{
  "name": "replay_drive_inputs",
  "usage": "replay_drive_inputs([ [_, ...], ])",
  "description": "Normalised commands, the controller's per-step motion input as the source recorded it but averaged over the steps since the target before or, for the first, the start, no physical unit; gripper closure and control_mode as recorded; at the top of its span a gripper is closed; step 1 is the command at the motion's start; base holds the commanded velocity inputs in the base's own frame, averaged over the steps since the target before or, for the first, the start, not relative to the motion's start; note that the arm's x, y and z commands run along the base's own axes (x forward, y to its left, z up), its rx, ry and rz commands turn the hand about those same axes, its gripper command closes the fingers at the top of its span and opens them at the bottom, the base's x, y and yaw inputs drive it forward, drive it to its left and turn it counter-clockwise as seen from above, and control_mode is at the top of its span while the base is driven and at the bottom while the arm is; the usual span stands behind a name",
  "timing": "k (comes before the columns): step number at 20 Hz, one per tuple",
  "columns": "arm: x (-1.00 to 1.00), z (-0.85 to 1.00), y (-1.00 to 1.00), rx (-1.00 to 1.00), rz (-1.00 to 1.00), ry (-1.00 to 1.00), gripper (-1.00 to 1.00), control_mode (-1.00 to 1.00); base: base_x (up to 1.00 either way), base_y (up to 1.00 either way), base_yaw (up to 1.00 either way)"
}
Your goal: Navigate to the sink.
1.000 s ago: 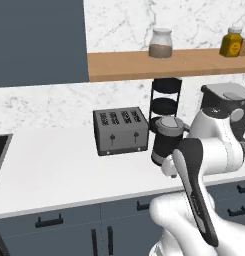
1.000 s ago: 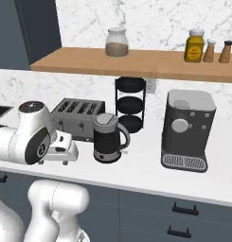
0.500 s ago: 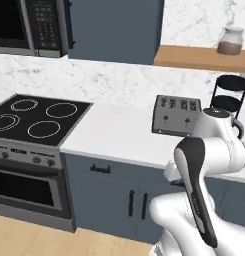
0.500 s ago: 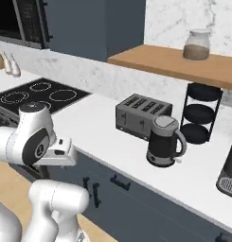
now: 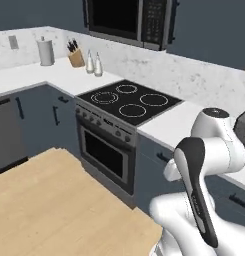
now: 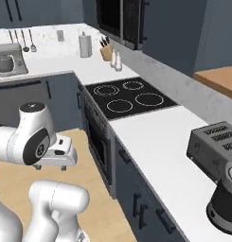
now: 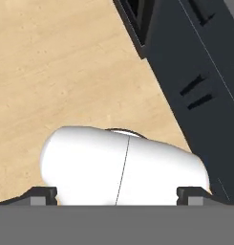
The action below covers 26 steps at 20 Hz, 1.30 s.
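Observation:
The sink is out of view in all frames. My arm is folded close over the base, and the gripper (image 6: pixel 51 165) hangs low beside the dark cabinet fronts, pointing down at the wooden floor (image 7: pixel 51 72). In the hand view its two dark fingertips (image 7: pixel 42 194) stand far apart at the bottom corners, open with nothing between them.
A flat black cooktop (image 5: pixel 129 102) with ring burners sits over an oven (image 5: pixel 106 152), with a microwave (image 5: pixel 129 20) above. A knife block (image 5: pixel 75 57) and a canister (image 5: pixel 45 51) stand on the corner counter. To the right are a toaster (image 6: pixel 214 149) and a kettle (image 6: pixel 226 208). A stand mixer (image 6: pixel 8 59) is far left.
The whole picture has swung left as the base turned and drove. The toaster and kettle slid to the right edge, and the cooktop and corner counter came into view. The arm's pose is unchanged.

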Motion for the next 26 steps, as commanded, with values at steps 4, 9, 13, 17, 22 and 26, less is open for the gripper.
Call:
replay_drive_inputs([
  [4, 0.00, 0.00, 0.00, 0.00, 0.00, 0.00, -1.00, 1.00, 0.23, 0.25, 0.80],
  [9, 0.00, 0.00, 0.00, 0.00, 0.00, 0.00, -1.00, 1.00, 0.39, 0.26, 0.68],
  [13, 0.00, 0.00, 0.00, 0.00, 0.00, 0.00, -1.00, 1.00, 0.72, 0.42, 0.52],
  [17, 0.00, 0.00, 0.00, 0.00, 0.00, 0.00, -1.00, 1.00, 0.98, 0.59, 0.34],
  [22, 0.00, 0.00, 0.00, 0.00, 0.00, 0.00, -1.00, 1.00, 1.00, 0.68, 0.12],
  [26, 0.00, 0.00, 0.00, 0.00, 0.00, 0.00, -1.00, 1.00, 1.00, 0.84, 0.01],
])
